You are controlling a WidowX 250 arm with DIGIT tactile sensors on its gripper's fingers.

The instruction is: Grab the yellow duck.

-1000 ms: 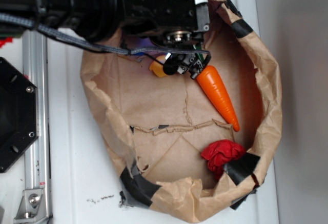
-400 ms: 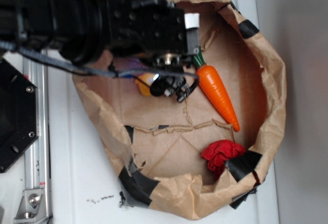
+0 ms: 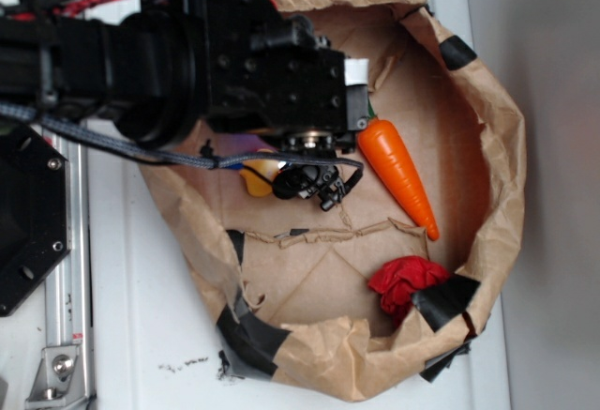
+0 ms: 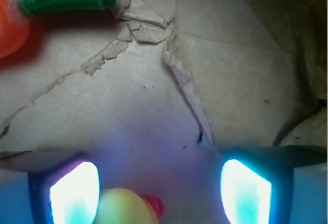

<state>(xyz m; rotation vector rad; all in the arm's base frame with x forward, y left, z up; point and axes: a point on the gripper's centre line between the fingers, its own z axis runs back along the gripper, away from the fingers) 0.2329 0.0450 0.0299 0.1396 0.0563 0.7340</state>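
Here, claw (image 4: 159, 193): seen from the wrist camera its two glowing fingers (image 4: 74, 193) stand wide apart at the bottom edge, with nothing clamped between them.
Yellow duck (image 4: 125, 207): sits low between the fingers, close to the left-hand one in that view, with a small red part on its side; contact cannot be told.
Paper floor (image 4: 154, 106): creased and torn brown paper stretches beyond the claw.
Carrot (image 4: 13, 19): its green top lies at the far upper left of the wrist view.
Arm (image 3: 187, 63): in the exterior view the black arm reaches in from the left over the bag's rim, its head pointed down into the bag.
Exterior only: the duck (image 3: 255, 180) shows as a yellow sliver just left of the claw (image 3: 305, 183); the whole carrot (image 3: 398, 175) lies to the right, apart from it.
Red cloth (image 3: 405, 280): crumpled near the taped lower right wall.
Paper bag (image 3: 497, 166): rolled-down brown walls patched with black tape, resting on a white tabletop (image 3: 141, 335).
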